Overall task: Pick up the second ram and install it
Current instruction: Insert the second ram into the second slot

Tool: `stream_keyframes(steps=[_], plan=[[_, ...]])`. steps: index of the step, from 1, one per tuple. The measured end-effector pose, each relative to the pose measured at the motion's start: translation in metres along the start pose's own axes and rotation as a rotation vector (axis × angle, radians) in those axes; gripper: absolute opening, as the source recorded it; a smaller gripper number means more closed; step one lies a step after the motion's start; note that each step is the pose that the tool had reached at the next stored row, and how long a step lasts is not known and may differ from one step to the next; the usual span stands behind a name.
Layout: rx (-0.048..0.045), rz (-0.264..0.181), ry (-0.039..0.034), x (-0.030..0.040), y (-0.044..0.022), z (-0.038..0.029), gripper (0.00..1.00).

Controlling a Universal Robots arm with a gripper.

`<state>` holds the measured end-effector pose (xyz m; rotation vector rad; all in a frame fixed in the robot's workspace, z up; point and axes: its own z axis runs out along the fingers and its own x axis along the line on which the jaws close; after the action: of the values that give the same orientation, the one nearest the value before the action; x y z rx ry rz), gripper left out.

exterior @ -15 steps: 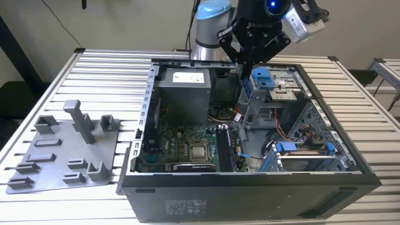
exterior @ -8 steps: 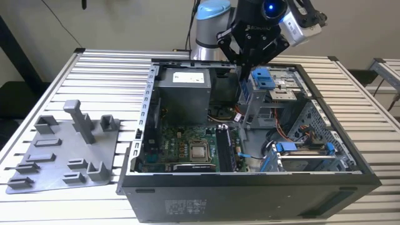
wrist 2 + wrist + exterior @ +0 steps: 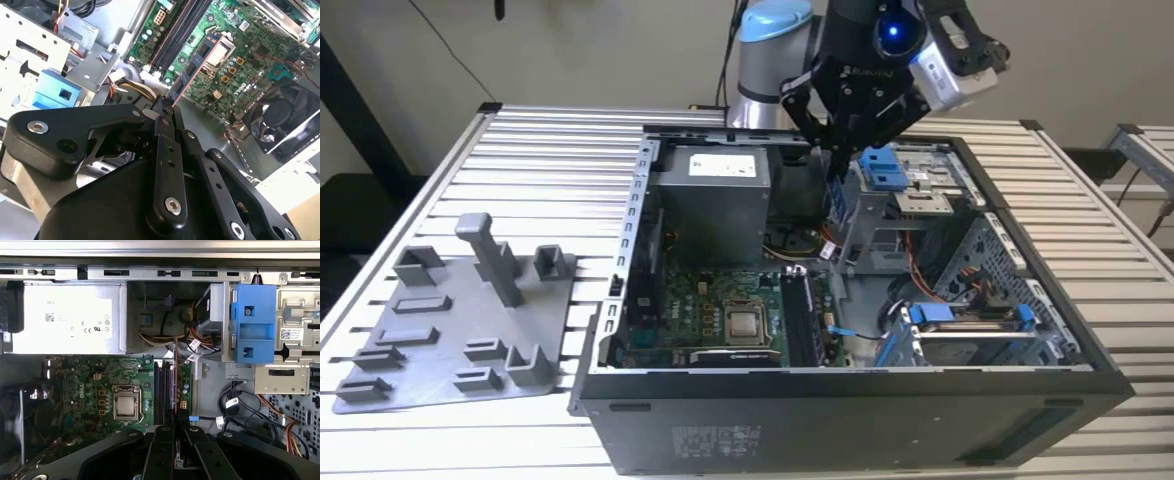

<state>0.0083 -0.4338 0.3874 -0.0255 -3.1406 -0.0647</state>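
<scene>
My gripper [image 3: 835, 150] hangs over the open computer case [image 3: 854, 385], shut on the second ram [image 3: 831, 200], a thin dark strip hanging on edge below the fingers. In the second wrist view the ram [image 3: 192, 70] juts out from between the closed fingertips [image 3: 159, 112] toward the green motherboard [image 3: 240, 55]. In the first wrist view the strip [image 3: 175, 385] shows edge-on, lined up over the long black sockets [image 3: 161, 390] beside the processor [image 3: 125, 405]. The ram stays above the board, apart from the sockets [image 3: 803, 320].
A grey power-supply box [image 3: 714, 200] fills the case's back. A blue drive bracket [image 3: 881, 165] and loose cables [image 3: 240, 405] lie toward the exterior view's right. A fan [image 3: 285, 125] sits beside the motherboard. The grey tray with upright pegs [image 3: 440, 345] lies on the slatted table outside the case.
</scene>
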Motion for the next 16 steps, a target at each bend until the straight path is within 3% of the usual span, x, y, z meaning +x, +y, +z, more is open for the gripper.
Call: stream_keyframes(steps=[16], plan=[[0.0014, 0.0, 0.0022, 0.0, -0.0013, 0.0308, 0.14]])
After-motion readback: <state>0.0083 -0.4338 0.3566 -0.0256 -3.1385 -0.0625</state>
